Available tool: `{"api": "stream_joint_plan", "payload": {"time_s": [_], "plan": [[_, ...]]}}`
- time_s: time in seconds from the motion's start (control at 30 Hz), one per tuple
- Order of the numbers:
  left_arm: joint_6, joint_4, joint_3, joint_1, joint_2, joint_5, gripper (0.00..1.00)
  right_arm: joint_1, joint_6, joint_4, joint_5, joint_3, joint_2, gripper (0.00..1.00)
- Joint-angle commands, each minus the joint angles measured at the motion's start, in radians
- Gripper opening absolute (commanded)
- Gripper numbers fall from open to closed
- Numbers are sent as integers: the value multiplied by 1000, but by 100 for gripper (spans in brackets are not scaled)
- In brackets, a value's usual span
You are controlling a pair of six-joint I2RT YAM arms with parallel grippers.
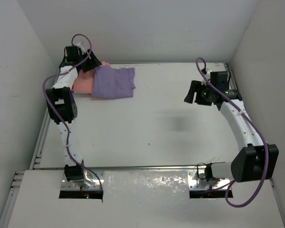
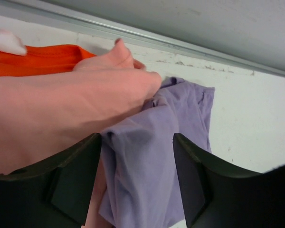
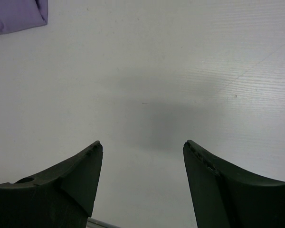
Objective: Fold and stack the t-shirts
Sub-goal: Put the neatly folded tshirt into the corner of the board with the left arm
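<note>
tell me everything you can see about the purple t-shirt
The lavender t-shirt is soft, thin-looking cloth, loosely bunched and wrinkled rather than neatly flat. It lies at the far left of the table, close to the back rail, and its left side rests against the salmon-pink t-shirt. The left end effector is just over it with jaws open. Whether it touches the cloth cannot be told.

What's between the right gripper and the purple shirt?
Just bare table separates the right gripper from the purple shirt, as the top view shows.
</note>
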Motion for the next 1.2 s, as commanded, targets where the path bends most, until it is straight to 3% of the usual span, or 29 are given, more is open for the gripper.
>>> {"api": "stream_joint_plan", "payload": {"time_s": [0.0, 0.2, 0.4, 0.6, 0.63, 0.8, 0.9, 1.17], "plan": [[38, -38, 62, -2, -53, -120, 63, -5, -14, 2, 12, 46, -5, 68], [97, -107, 67, 1, -166, -298, 71, -6, -1, 9, 14, 16, -44, 68], [84, -134, -33, -7, -277, -130, 71, -8, 6, -2, 14, 8, -71, 68], [158, -237, -54, -25, -266, -61, 69, -11, 25, -5, 9, 28, -85, 68], [157, -225, -77, -27, -278, 11, 69, -11, 25, -8, 7, 34, -88, 68], [131, -162, -104, -57, -295, 114, 68, -11, 31, 1, -5, 2, -116, 68], [75, -115, -139, -59, -274, 194, 62, -14, 37, 5, 3, -38, -151, 68], [112, -171, -71, -73, -157, 148, 56, -16, -6, -11, 15, -72, -185, 68]]}}
